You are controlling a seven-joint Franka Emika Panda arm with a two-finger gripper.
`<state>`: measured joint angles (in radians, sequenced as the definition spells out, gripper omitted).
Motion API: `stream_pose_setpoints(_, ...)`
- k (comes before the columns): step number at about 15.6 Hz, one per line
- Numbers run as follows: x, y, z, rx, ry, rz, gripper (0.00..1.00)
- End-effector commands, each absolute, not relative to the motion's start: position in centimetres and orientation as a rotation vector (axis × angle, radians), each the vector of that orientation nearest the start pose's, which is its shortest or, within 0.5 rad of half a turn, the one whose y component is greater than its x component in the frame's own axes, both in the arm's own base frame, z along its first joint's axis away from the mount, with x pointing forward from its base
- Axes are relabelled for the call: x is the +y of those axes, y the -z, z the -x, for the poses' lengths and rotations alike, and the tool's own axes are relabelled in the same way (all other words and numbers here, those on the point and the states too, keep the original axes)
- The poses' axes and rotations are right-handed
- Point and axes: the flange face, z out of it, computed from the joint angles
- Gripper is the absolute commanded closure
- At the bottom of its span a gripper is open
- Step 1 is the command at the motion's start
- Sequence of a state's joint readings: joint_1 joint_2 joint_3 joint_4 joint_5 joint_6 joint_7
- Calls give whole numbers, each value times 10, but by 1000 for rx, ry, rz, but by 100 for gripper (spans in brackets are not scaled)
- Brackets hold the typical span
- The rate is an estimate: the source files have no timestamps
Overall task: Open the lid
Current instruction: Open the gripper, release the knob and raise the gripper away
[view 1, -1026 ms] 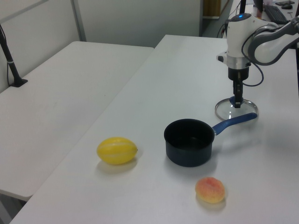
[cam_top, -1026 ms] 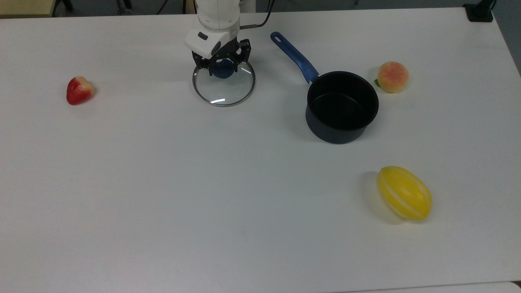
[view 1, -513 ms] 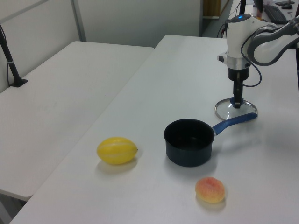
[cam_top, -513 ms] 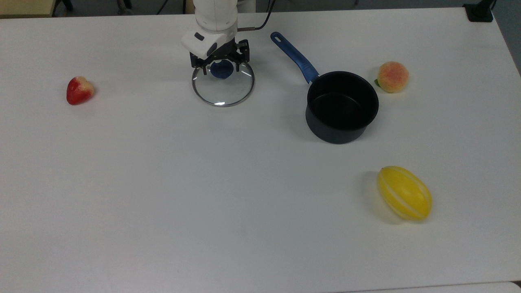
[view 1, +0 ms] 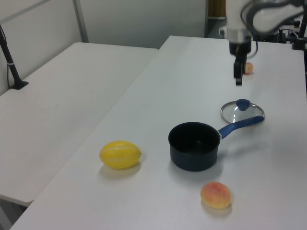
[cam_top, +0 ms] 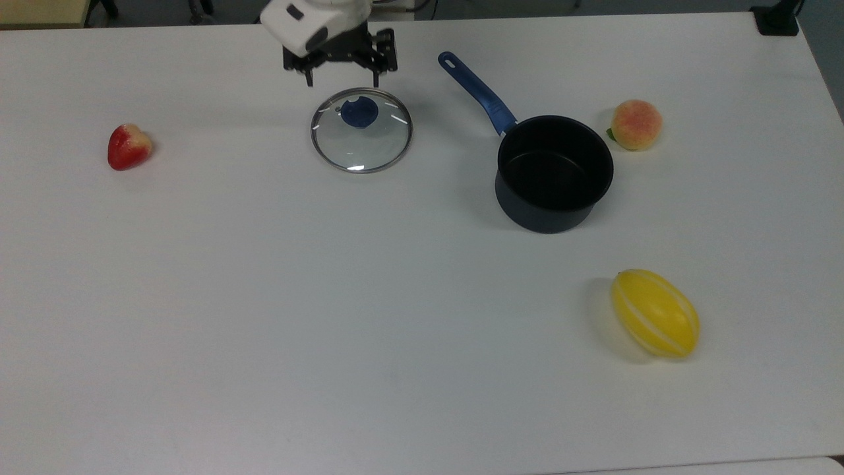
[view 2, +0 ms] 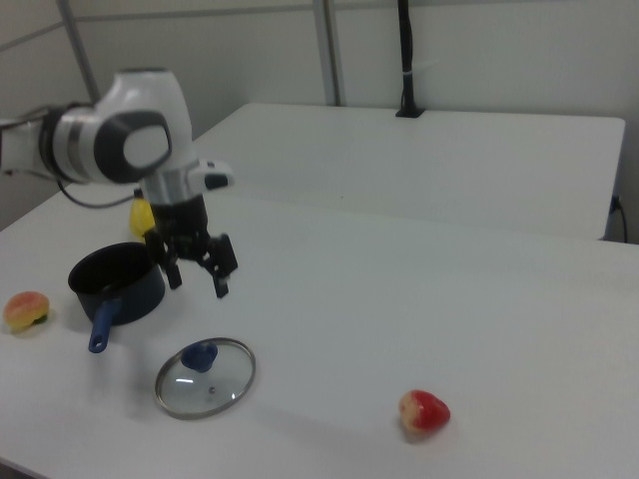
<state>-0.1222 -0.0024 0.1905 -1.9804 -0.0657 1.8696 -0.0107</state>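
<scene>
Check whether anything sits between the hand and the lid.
Nothing visible does. The hand, fingers open, hangs in the air above the lid, which lies flat on the table beside the saucepan. The fruits lie well away.

No legible text, no brand or number readable on the lid (glass, blue knob)

The arm is running off the top view's upper edge, and again off the left view's top right. In the left view the strawberry is sitting partly hidden behind the gripper. Lettering on the lid is reading too small to tell.
</scene>
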Motion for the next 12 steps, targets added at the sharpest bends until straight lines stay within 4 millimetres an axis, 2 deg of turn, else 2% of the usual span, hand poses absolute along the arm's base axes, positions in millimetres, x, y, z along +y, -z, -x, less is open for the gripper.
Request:
stream_pose_setpoints(1, 22, -533, -546, -52, -154, 3191, 0)
stream_pose_setpoints(3, 25, -570, -542, -21, -131, 3195, 0)
stream_pose_setpoints(6, 29, -608, -534, 28, -116, 3186, 0)
stream_pose_setpoints(9, 34, -637, -526, 28, -70, 3161, 0)
stream_pose_setpoints(12, 39, -653, -522, 23, -16, 3137, 0)
